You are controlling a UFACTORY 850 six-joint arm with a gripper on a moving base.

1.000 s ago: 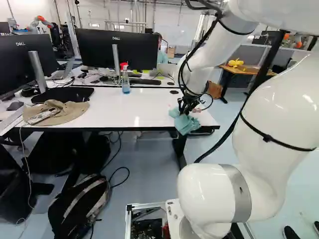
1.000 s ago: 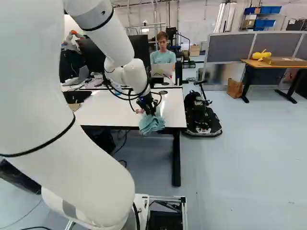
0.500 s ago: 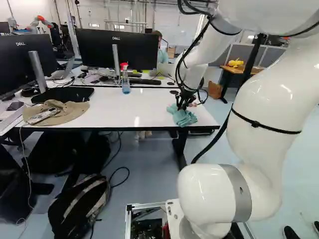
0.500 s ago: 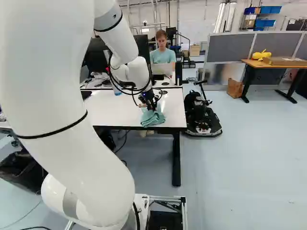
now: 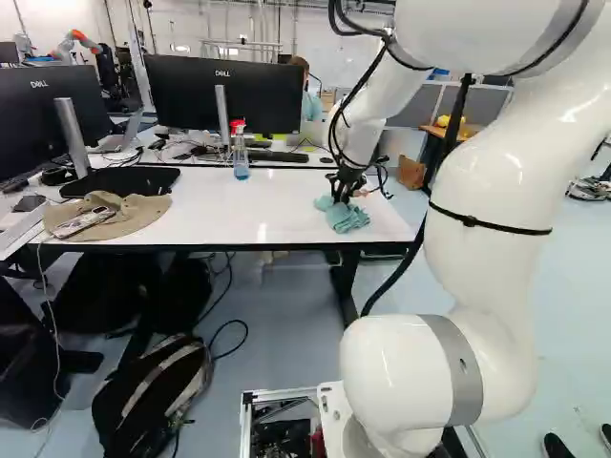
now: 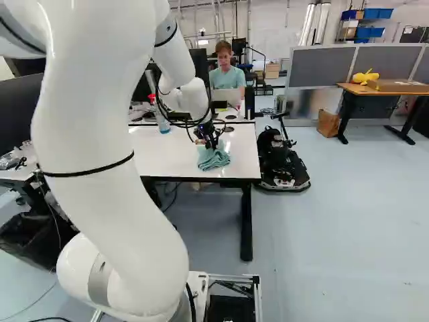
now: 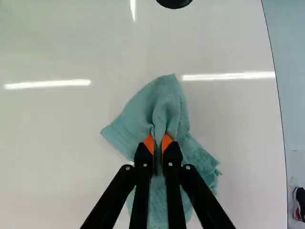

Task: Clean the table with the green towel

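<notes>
Two orange pads of the gripper are pressing in from both sides, clamping the green towel between them. The towel is lying crumpled on the white table, near the front corner at the table's right end in the left base view, and its folds are spreading out ahead of the fingers and on either side. Beyond it a black disc is sitting in the tabletop. Farther along, at the far side of the table, a spray bottle with a red head is standing upright, holding what is probably a bluish liquid. Toward the left of that view a tan hat is lying on the table, and a phone is resting on it. On the floor below, a dark backpack is slumping, its contents hidden. In the right base view a brown paper bag is standing by the wooden table, which is bearing a cardboard box and a yellow object.
</notes>
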